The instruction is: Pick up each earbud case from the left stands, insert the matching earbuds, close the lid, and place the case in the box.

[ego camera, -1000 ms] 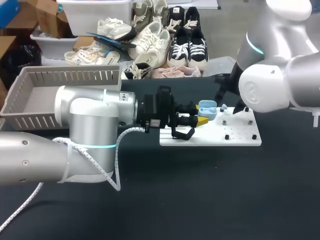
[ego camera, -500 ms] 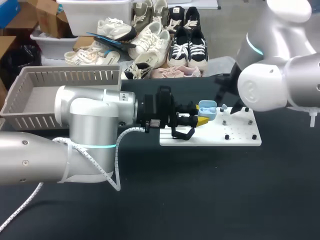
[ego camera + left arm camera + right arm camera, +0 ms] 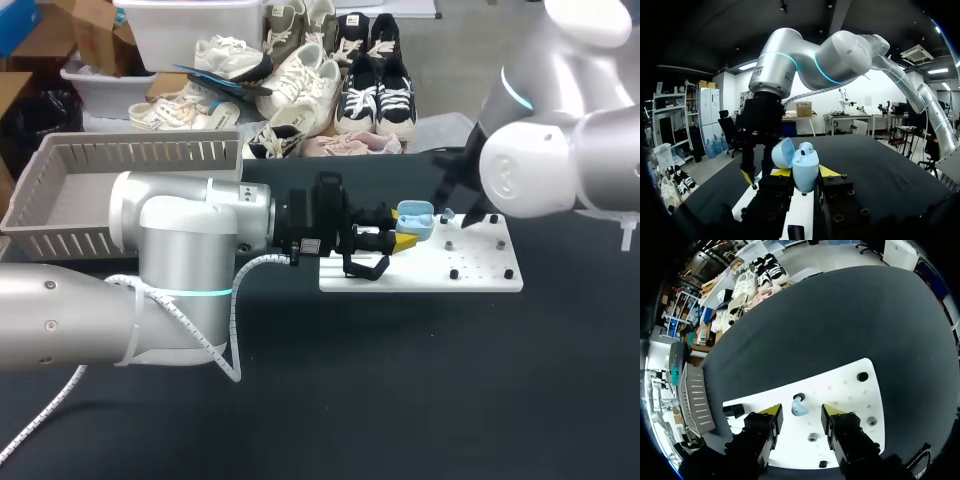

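Observation:
A light blue earbud case (image 3: pixel 806 170) with its lid (image 3: pixel 783 152) swung open is held upright over the white stand board (image 3: pixel 480 272). My left gripper (image 3: pixel 805 174) is shut on its body, and one earbud (image 3: pixel 806 147) sits in the case. In the head view the case (image 3: pixel 414 220) is near the middle of the board's back edge. A second blue earbud (image 3: pixel 799 406) rests on the board (image 3: pixel 845 385) by a black peg (image 3: pixel 799 396). My right gripper (image 3: pixel 801 412) hangs over it, open, with a yellow tip on either side and a gap to each.
A grey slatted basket (image 3: pixel 60 190) stands at the table's far left. Small black pegs (image 3: pixel 453 273) dot the board, and a black stand (image 3: pixel 734 410) sits at its end nearest the basket. Dark bare tabletop (image 3: pixel 420 380) stretches in front of the board.
My right arm has shifted slightly to the right above the board. The left arm and the case have kept still.

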Robot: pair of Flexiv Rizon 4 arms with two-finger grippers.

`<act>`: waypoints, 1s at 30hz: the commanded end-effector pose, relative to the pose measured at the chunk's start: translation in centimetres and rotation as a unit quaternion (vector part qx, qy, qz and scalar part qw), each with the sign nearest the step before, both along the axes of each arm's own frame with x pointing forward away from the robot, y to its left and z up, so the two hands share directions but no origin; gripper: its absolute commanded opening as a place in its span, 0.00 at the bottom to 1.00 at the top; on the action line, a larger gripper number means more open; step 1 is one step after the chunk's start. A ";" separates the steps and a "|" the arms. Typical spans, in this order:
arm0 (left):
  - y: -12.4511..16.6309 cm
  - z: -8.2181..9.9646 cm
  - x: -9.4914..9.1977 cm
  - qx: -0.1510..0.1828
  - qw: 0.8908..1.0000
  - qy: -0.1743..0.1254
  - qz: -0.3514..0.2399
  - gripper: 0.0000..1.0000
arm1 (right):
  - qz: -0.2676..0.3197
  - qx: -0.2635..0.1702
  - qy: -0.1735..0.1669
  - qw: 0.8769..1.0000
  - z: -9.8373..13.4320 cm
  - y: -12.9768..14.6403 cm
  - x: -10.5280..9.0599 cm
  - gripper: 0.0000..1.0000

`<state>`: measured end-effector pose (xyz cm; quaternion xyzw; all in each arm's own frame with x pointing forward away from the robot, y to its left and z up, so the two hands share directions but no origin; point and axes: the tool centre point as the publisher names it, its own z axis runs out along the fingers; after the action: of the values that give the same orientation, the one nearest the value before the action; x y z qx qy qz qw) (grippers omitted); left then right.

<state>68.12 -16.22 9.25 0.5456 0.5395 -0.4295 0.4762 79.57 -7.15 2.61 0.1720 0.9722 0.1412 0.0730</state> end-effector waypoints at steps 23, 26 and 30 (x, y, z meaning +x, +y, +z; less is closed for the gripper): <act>0.0 -0.1 0.0 -0.002 1.000 -0.001 0.000 0.00 | 0.004 0.001 0.008 1.000 -0.1 0.6 0.5 0.33; 0.0 -0.1 0.0 -0.002 1.000 -0.001 0.000 0.00 | 0.004 0.001 0.009 1.000 -0.2 0.7 0.4 0.32; 0.0 -0.1 0.0 -0.002 1.000 -0.001 0.000 0.00 | 0.003 0.001 0.010 1.000 -0.3 0.6 0.4 0.32</act>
<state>68.12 -16.22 9.25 0.5456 0.5395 -0.4295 0.4762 79.88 -6.56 2.30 0.1703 0.9731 0.1417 0.0637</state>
